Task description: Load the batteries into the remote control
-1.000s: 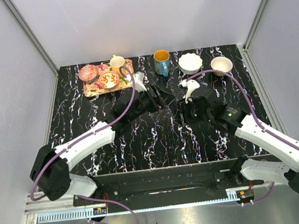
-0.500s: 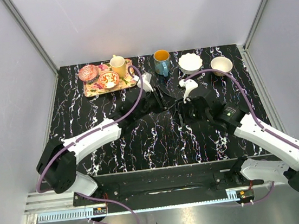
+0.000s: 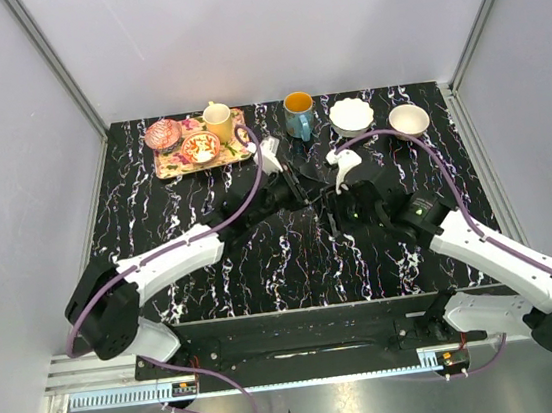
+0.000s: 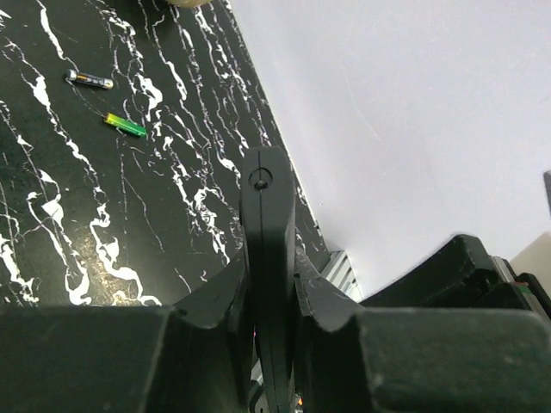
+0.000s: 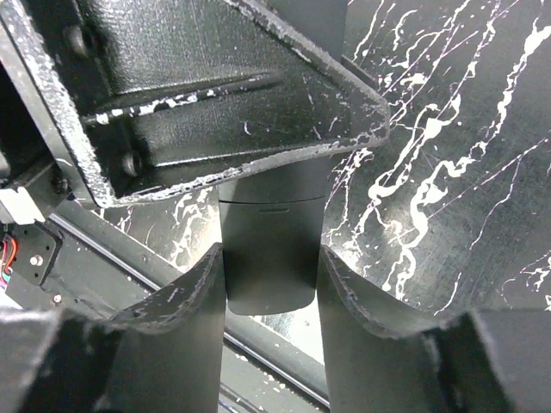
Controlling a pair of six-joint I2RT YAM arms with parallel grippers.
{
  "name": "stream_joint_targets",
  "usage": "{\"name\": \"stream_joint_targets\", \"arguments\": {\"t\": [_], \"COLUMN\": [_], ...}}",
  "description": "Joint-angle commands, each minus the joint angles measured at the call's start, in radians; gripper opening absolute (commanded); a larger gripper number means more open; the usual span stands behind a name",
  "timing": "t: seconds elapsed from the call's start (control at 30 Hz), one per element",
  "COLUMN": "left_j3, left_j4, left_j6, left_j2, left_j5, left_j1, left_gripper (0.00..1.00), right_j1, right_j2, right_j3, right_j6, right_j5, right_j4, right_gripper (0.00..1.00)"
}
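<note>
Your remote control sits just above the middle of the overhead frame, off the table and caught between both claws. The left gripper pinches it edge-on, its fingers pressed against the broad front and back. The right gripper clamps the rounded end across its width, with a faint seam line showing on that face. Compared with a second ago, you have brought the two claws closer together: the right one has slid left and slightly up the frame, and the left arm has reached further towards centre. Two batteries lie on the marbled top in the upper left of the left wrist view, one dark and one green, near each other but apart; their labels are too small to read. Along the top of the overhead frame stand a patterned tray, a blue mug and two white bowls
</note>
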Motion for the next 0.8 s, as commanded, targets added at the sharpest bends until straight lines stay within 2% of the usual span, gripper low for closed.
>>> {"name": "stream_joint_targets", "arguments": {"t": [0.0,0.1,0.23,0.37,0.57,0.6,0.77], "left_j3": [-0.121,-0.226,-0.327,-0.395,-0.504,-0.521,-0.536], "left_j4": [0.116,0.225,0.343,0.484,0.705,0.725,0.802], "left_j6": [0.0,-0.053,-0.066,-0.05,-0.035,-0.034,-0.017], "left_j2": [-0.089,-0.15,-0.221,-0.285,-0.331,-0.331,-0.334], "left_j5": [0.002,-0.011,-0.036,-0.044,-0.025,-0.018,0.004], "left_j1": [0.025,0.066,0.097,0.103,0.125,0.137,0.151], "left_gripper": [0.0,0.0,0.0,0.0,0.0,0.01,0.0], "right_j1": [0.002,0.002,0.002,0.003,0.002,0.002,0.002], "right_j2": [-0.064,-0.094,-0.121,-0.139,-0.228,-0.24,-0.234], "right_j3": [0.063,0.068,0.065,0.017,-0.171,-0.197,-0.256], "right_j6": [0.003,0.034,0.067,0.127,0.304,0.322,0.419], "right_j5": [0.051,0.054,0.026,-0.009,-0.057,-0.057,-0.129], "right_j4": [-0.008,-0.008,0.002,0.07,0.316,0.393,0.495], "right_gripper": [0.65,0.85,0.91,0.92,0.92,0.93,0.94]}}
